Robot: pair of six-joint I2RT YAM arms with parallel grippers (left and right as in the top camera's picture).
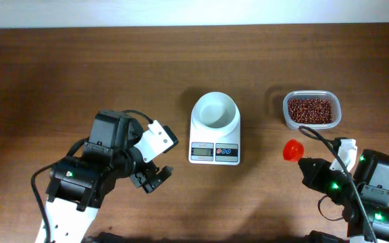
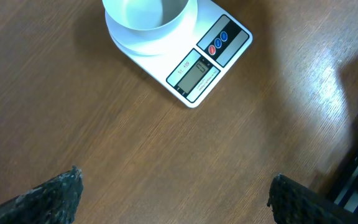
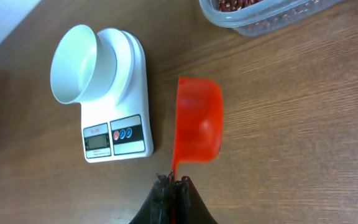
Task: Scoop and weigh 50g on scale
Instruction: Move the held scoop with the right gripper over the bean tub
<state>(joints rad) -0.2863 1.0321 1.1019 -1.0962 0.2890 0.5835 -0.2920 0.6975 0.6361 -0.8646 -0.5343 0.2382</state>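
Orange-red plastic sits in my right claw [image 3: 174, 182]: its fingers are pressed fully together on the thin handle of an empty scoop [image 3: 199, 118]. The cup points away from me, low over the bench [image 1: 59, 74] just right of the scale [image 3: 114, 118]. The cup does not touch the wood. The bowl [image 1: 215, 110] on the scale is bare and the beans [image 1: 310, 109] all lie in the clear tub [image 1: 286, 116], right of the scale and near it, so I judge the scooping has not begun. Next I should reach the scoop forward over the tub's near wall, tip the cup down into the heap and lift it level, spilling nothing. My left claw [image 1: 155, 179] is spread as wide as it goes and holds nothing. It hangs over the bench left of the scale's display, the arm folded back toward me.
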